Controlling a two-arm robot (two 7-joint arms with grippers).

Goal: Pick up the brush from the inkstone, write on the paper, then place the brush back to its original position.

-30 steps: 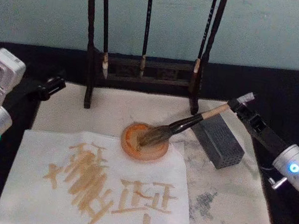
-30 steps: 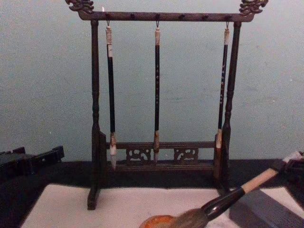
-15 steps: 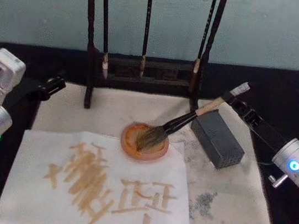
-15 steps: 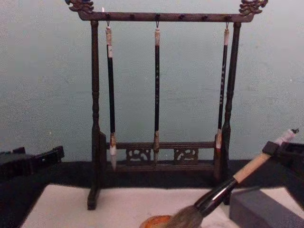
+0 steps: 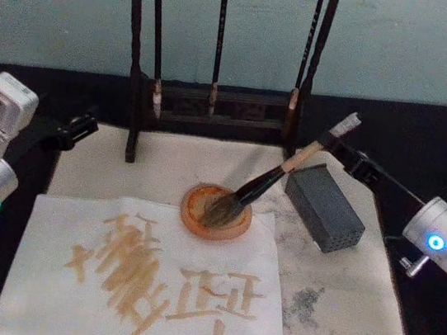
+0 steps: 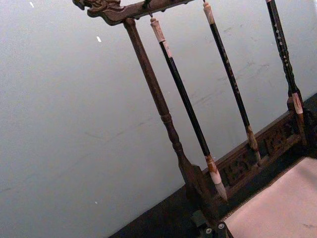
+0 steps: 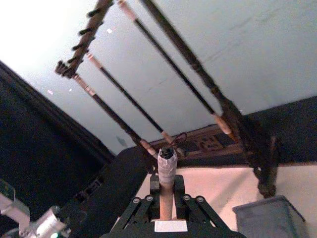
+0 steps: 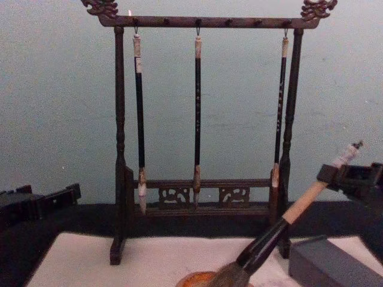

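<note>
Right end effector (image 5: 344, 153) clenched the brush (image 5: 260, 189) — bristles in the dish (image 5: 193, 222); next, lift it to the paper (image 5: 39, 292). Left end effector (image 5: 79, 126) sat far left.

Calligraphy practice table: brush stand (image 8: 119, 149), hanging brushes (image 8: 197, 107), written paper (image 5: 150, 278), stained felt mat (image 5: 337, 308).

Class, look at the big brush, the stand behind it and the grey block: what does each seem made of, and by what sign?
The brush, held by the right gripper: matt tan handle, perhaps bamboo or wood; glossy black ferrule; bushy hair head. The stand: dark varnished-looking wood, by its turned posts and carving. The grey block: matt, with a dotted near end, maybe stone or metal.
</note>
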